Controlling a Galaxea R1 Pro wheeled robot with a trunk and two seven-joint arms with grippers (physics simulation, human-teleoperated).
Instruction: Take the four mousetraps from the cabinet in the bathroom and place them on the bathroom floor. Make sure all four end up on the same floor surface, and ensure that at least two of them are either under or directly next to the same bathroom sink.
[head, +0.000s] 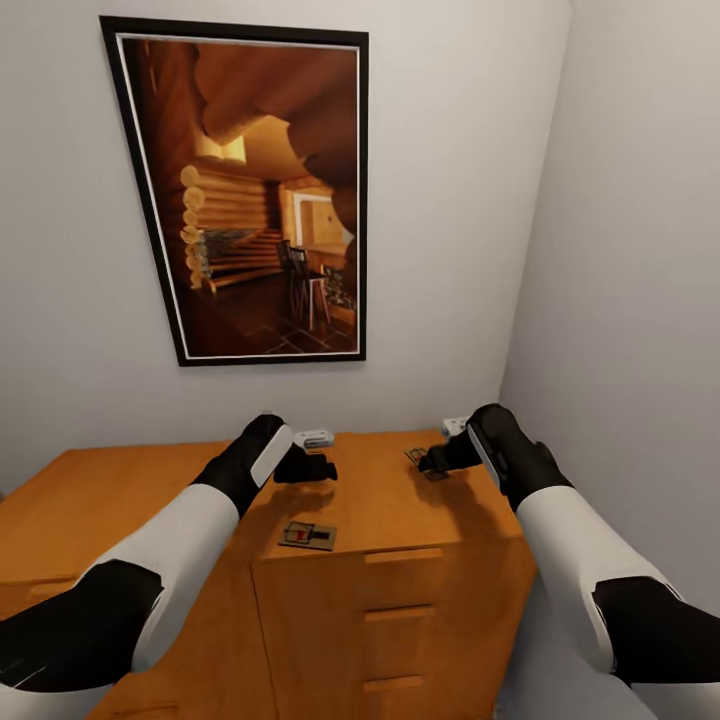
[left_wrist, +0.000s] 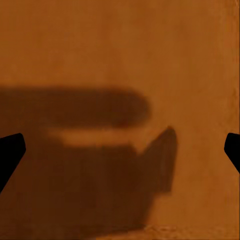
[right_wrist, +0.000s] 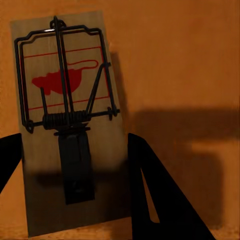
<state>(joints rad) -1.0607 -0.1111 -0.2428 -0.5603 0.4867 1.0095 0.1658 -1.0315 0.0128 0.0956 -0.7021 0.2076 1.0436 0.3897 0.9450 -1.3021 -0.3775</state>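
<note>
From the head camera, both arms reach out over the flat top of the cabinet (head: 400, 520), which sits in a corner under a large framed picture (head: 262, 195) of a log interior. One mousetrap (head: 308, 536) lies flat near the cabinet's front edge, between the two arms and apart from both. The left gripper (head: 318, 467) hovers above the wood behind it; the right gripper (head: 432, 464) is down at a second mousetrap (head: 418, 458) further back (only a sliver of it shows here).

Left wrist camera: bare orange-brown cabinet top (left_wrist: 120, 50), the gripper's own shadow across it, and two dark fingertips (left_wrist: 10, 150) spread wide apart with nothing between them.

Right wrist camera: the second mousetrap (right_wrist: 70, 125) lies flat on the wood, red mouse mark and wire spring clear. The dark fingers (right_wrist: 150, 190) straddle its near end, closed against either side, clamped on it.
</note>
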